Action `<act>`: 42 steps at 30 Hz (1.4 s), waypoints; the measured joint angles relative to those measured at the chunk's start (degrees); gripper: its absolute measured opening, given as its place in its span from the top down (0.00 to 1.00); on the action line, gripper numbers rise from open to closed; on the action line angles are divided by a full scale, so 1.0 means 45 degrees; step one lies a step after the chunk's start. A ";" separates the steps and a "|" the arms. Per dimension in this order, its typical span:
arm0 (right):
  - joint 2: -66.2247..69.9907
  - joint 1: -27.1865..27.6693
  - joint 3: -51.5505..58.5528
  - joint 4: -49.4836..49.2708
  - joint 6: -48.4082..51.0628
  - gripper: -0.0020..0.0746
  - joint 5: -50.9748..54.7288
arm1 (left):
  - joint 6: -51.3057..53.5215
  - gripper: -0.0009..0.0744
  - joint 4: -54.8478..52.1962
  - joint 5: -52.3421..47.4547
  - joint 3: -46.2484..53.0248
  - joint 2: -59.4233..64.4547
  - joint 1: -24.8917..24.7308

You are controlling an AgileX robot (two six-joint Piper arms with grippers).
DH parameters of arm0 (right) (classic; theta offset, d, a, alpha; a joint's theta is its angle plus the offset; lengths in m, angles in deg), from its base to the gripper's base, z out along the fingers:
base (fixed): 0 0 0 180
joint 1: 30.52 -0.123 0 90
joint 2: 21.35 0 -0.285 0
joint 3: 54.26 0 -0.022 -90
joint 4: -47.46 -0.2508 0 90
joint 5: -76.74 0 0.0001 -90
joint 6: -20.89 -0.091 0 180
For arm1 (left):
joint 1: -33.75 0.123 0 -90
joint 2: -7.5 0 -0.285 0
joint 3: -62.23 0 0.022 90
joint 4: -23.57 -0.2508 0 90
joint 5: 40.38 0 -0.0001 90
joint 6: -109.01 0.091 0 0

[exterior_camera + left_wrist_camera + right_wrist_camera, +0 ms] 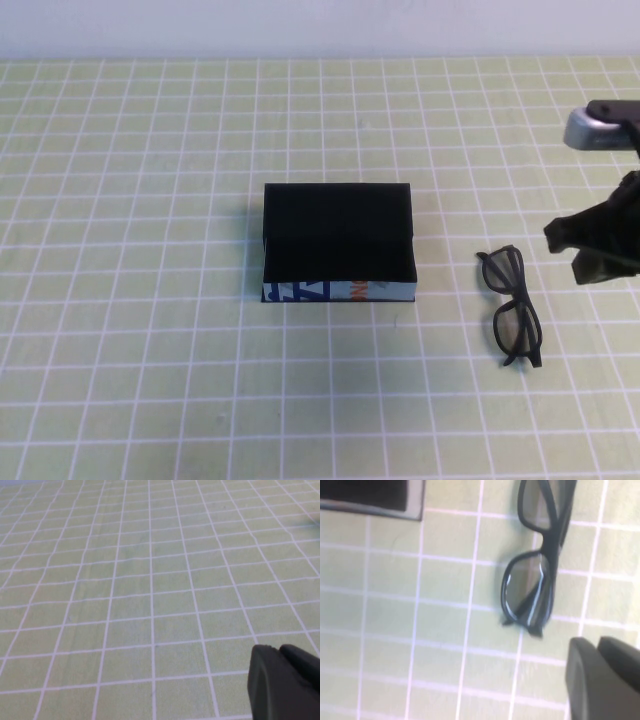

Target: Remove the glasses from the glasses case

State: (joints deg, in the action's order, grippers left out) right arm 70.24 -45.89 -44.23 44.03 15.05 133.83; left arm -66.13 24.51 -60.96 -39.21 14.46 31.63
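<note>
The glasses case (pixel 339 243) sits near the middle of the high view on the green checked surface (pixel 130 200). It is a black box w/ a white front edge that has blue & orange print. It lies flat and looks dark inside.

The glasses (pixel 513 304) are out of the case. They lie on the surface at the lower right of the high view, apart from the case, nothing touching them. Black thick frame, greyish lenses, arms folded. In the right wrist view the glasses (pixel 537 555) fill the upper right of the frame, and a corner of the case (pixel 375 497) shows at the upper left.

The right claw (pixel 600 245) is at the right edge of the high view, near the glasses but not touching them. It holds nothing. Its fingers are almost pressed together. A dark bit of the claw shows at the lower right of the right wrist view.

The left claw (pixel 285 682) shows only as a dark bit at the lower right of the left wrist view, over bare surface. It is shut on nothing.
</note>
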 joint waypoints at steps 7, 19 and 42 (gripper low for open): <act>-0.3511 0.0000 0.1747 -0.0108 0.0045 0.99 0.0100 | 0.0000 0.99 0.0000 0.0000 0.0000 0.0000 0.0000; -0.9036 0.0000 0.4818 -0.0576 0.0045 1.00 0.0812 | 0.0000 0.99 0.0000 0.0000 0.0000 0.0000 0.0000; -1.6526 0.2595 1.5234 0.0072 0.0973 1.00 -1.2686 | 0.0000 0.99 0.0000 0.0000 0.0000 0.0000 0.0000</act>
State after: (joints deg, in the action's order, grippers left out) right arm -4.13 -34.21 24.33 44.35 19.43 76.74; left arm -66.13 24.51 -60.96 -39.21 14.46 31.63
